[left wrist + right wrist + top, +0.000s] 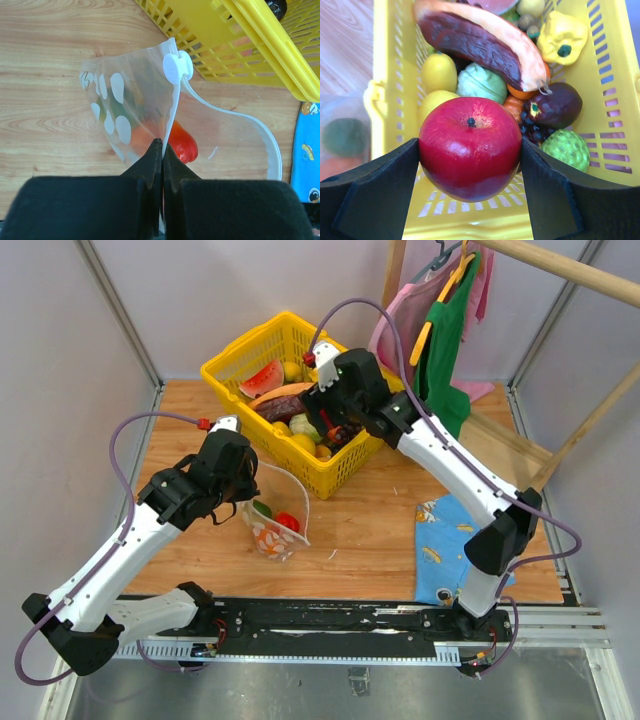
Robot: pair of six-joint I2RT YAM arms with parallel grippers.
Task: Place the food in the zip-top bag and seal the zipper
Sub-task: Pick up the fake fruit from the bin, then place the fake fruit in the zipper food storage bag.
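Plastic haze hides much of what lies in the zip-top bag (pixel 125 107). From the left wrist only one red piece (pixel 183 146) reads clearly, with green and orange smears behind the white dots. From above, one green, one red and some orange pieces show. The bag sits open-mouthed on the wooden desk (pixel 380 525), just beside the yellow mesh basket (pixel 232 358).

The left fingers (pixel 161 148) are pressed together on its rim, and the zipper (pixel 235 116) curves away from a white slider tab (pixel 177 67). The right fingers (pixel 469 150) stand apart, clamped on one red apple (pixel 470 131) above the basket; from above, the arm's bulk hides it.

Below it lie:
- two lemons (pixel 439 72)
- one green cabbage (pixel 482 82)
- one yellow pepper (pixel 562 37)
- one long maroon piece (pixel 470 42) with an orange edge
- one bumpy green fruit (pixel 567 147)
- one dark purple fruit (pixel 560 105)
- dark berries (pixel 532 132), too small to count

One blue cartoon-printed cloth (pixel 445 540) lies to the right, its prints too small to make out.
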